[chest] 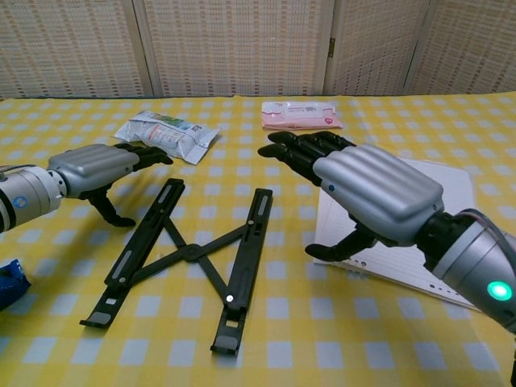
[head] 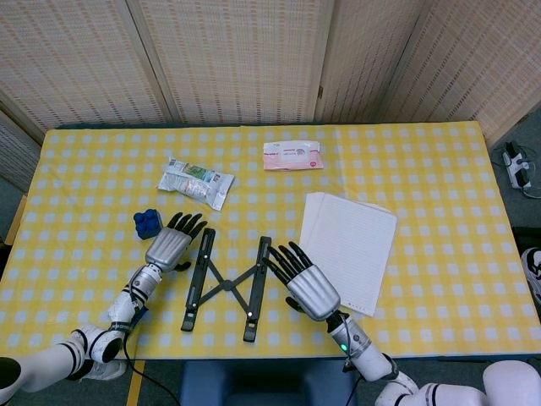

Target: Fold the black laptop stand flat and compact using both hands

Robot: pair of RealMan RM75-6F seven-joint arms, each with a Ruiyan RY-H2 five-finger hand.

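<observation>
The black laptop stand [head: 226, 285] [chest: 193, 251] lies spread on the yellow checked table, two long rails joined by a crossed brace. My left hand [head: 172, 244] [chest: 97, 171] hovers just left of the left rail, fingers spread, holding nothing. Just right of the right rail, my right hand [head: 304, 282] [chest: 367, 189] is also empty with fingers extended. Neither hand visibly touches the stand.
A blue block [head: 146, 222] sits left of my left hand and a blue packet [chest: 10, 281] near the front left edge. A white notepad [head: 348, 247] lies right of the stand. A snack wrapper [head: 195, 182] and pink wipes pack [head: 292, 156] lie farther back.
</observation>
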